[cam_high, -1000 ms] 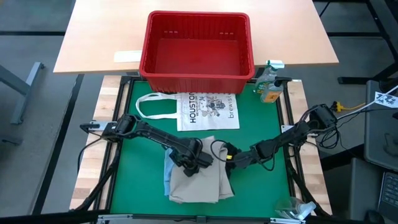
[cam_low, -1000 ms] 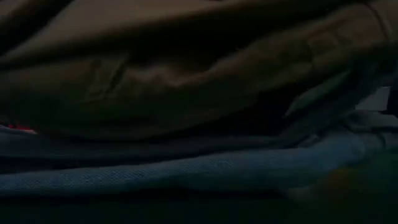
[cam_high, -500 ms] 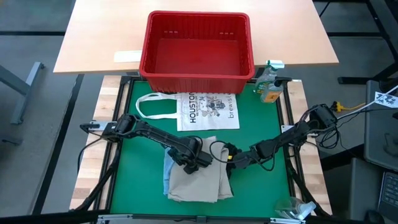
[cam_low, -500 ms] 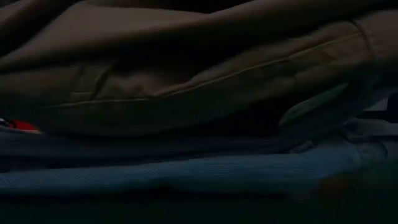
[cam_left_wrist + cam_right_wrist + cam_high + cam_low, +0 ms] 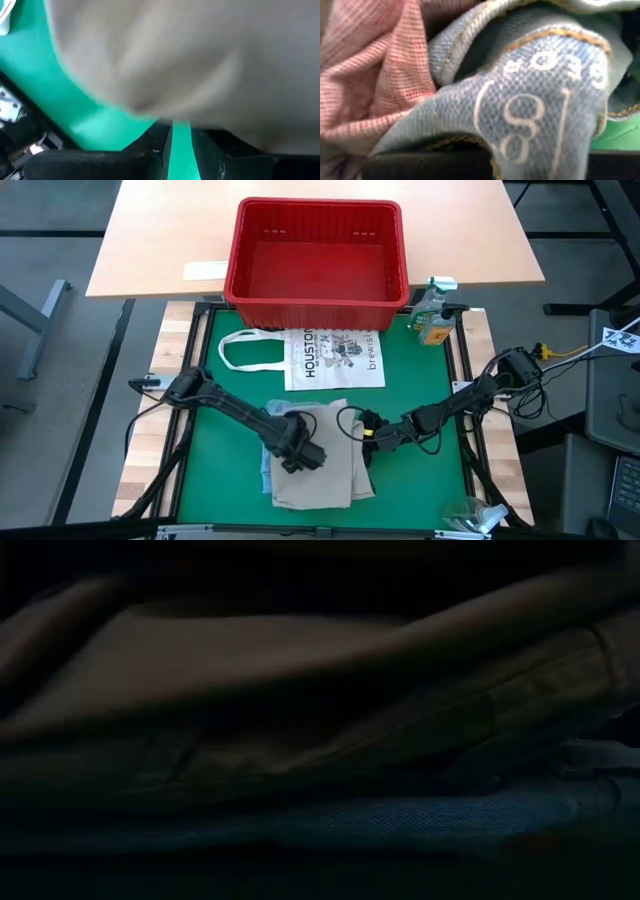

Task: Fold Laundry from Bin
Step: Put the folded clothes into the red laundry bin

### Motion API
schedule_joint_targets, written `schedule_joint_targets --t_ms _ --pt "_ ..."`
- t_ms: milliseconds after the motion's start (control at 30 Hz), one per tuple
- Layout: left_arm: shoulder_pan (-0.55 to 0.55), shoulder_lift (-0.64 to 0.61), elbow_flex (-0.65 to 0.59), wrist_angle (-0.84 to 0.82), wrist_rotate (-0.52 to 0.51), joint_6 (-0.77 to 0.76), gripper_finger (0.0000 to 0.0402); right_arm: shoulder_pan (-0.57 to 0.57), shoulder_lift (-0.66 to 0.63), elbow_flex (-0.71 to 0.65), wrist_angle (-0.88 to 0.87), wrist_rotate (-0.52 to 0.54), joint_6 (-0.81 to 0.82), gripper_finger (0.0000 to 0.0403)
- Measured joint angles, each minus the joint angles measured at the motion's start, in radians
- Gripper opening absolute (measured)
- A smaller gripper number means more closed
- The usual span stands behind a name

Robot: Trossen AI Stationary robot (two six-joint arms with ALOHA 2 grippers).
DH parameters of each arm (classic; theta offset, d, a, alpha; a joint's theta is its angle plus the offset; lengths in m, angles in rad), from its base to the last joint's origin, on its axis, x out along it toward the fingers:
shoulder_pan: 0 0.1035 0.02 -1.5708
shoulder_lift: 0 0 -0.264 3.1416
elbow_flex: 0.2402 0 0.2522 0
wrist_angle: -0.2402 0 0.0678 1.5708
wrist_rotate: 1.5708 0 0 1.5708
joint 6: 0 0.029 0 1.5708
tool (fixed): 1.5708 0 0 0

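One red bin [image 5: 318, 255] stands empty. In front of it lies one pile of laundry [image 5: 318, 470]. The left gripper [image 5: 300, 455] is just above the pile, holding nothing. The right gripper [image 5: 366, 432], shut, touches the pile's edge.

khaki garment [image 5: 190, 55] blurred at left wrist, low view too dark

Left gripper [image 5: 297, 452] low, arm reaching inward; right gripper [image 5: 372, 435] closed, arm stretched inward.
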Motion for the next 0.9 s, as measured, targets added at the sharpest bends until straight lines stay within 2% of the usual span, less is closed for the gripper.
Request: schedule_joint_targets --t_ms 200,400,500,633,733,833,900 --pt "-0.056 -0.112 -0.119 -0.005 0.005 -0.124 0.0065 0.000 0.001 0.000 0.000 -0.010 0.008 0.0009" --pt "-0.135 -0.246 -0.293 0.023 0.010 -0.302 0.0065 0.000 0.001 -0.001 0.001 -0.014 0.019 0.0009" --pt "-0.197 -0.306 -0.406 0.160 0.012 -0.404 0.0065 0.000 0.001 -0.001 0.002 -0.017 0.025 0.0010" --pt "-0.274 -0.368 -0.563 0.483 0.009 -0.509 0.0065 0.000 0.001 -0.001 0.001 -0.019 0.025 0.0011" --pt "-0.309 -0.377 -0.652 0.687 -0.038 -0.557 0.0065 0.000 0.002 -0.001 0.001 -0.019 0.025 0.0011" --pt "-0.320 -0.377 -0.715 0.795 -0.074 -0.565 0.0065 0.000 0.002 -0.002 0.002 -0.019 0.025 0.0011" --pt "-0.312 -0.377 -0.734 0.804 -0.071 -0.586 0.0065 0.000 0.002 -0.002 0.002 -0.019 0.025 0.0011"
